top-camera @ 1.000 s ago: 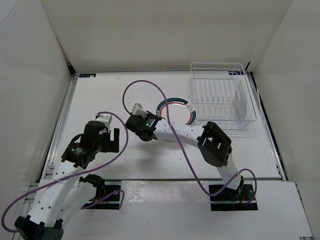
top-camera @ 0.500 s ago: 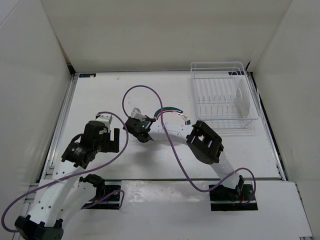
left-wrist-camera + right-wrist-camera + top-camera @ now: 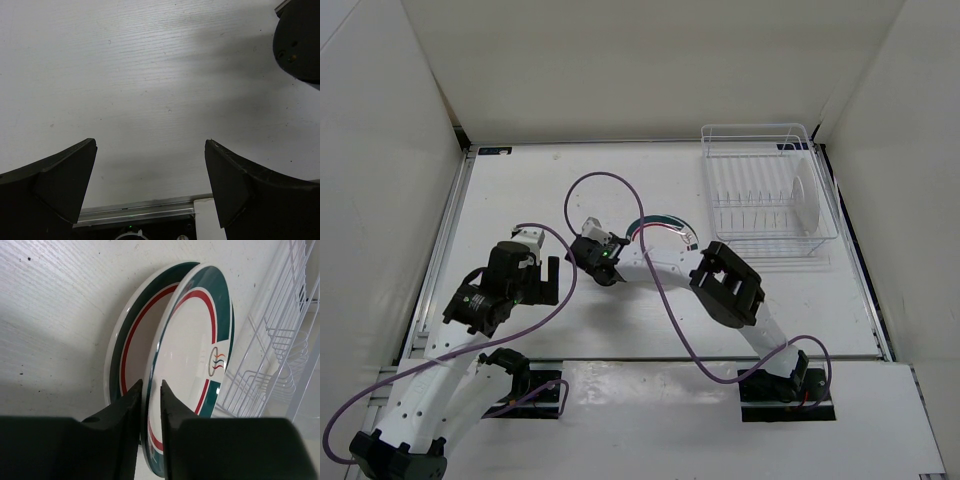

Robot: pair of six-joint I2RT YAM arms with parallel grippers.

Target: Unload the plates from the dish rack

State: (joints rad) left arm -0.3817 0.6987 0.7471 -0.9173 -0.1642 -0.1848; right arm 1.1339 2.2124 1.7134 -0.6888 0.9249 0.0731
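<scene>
My right gripper [image 3: 150, 385] is shut on the near rim of a white plate with a green-and-red rim band [image 3: 200, 340] and holds it tilted. A second plate with the same band [image 3: 120, 350] sits just behind it, low on the table. In the top view the right gripper [image 3: 623, 247] is at the table's middle, and the held plate [image 3: 660, 222] shows as a thin arc left of the dish rack [image 3: 765, 135]. Another white plate [image 3: 802, 205] stands on edge in the rack. My left gripper [image 3: 545, 280] is open and empty over bare table, its fingers [image 3: 60, 175] wide apart.
The wire rack [image 3: 280, 340] is close on the right of the held plate. The right arm's elbow [image 3: 725, 285] lies across the table's middle. Its wrist shows at the top right of the left wrist view [image 3: 300, 40]. White walls enclose the table.
The right arm has drawn left and slightly toward me with the plate. The plate has come down lower and is still tilted with its face up. The left arm has not moved.
</scene>
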